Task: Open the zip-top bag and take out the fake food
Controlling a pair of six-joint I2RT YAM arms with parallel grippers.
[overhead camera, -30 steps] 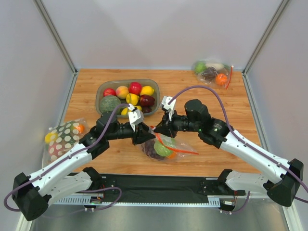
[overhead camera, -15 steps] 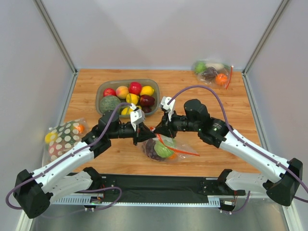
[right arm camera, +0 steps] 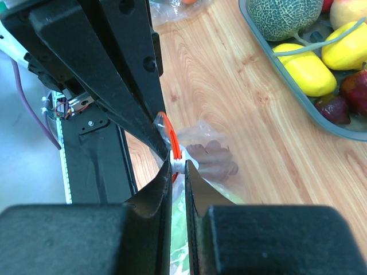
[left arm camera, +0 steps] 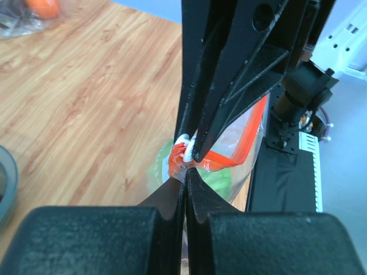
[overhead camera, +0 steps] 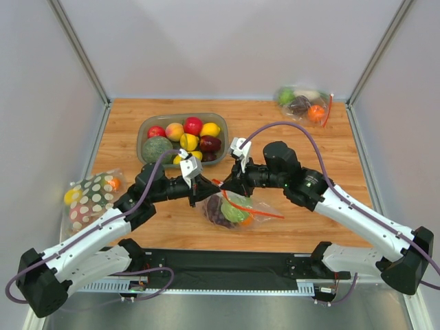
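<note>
Your left claw (overhead camera: pixel 201 190) and right claw (overhead camera: pixel 221 185) are both clamped on the zip strip (left arm camera: pixel 221 160) of the zip-top bag (overhead camera: pixel 237 212), evidently placed to pull its mouth apart.

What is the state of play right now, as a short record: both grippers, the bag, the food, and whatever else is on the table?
left gripper: shut, pinching the zip-top bag at its mouth edge
right gripper: shut on the same edge, facing the left gripper's tips
zip strip: orange-red, right beside both sets of tips
fake food: green fruit and purple grapes inside the bag
elsewhere: fruit tray, polka-dot bag, second clear bag
</note>
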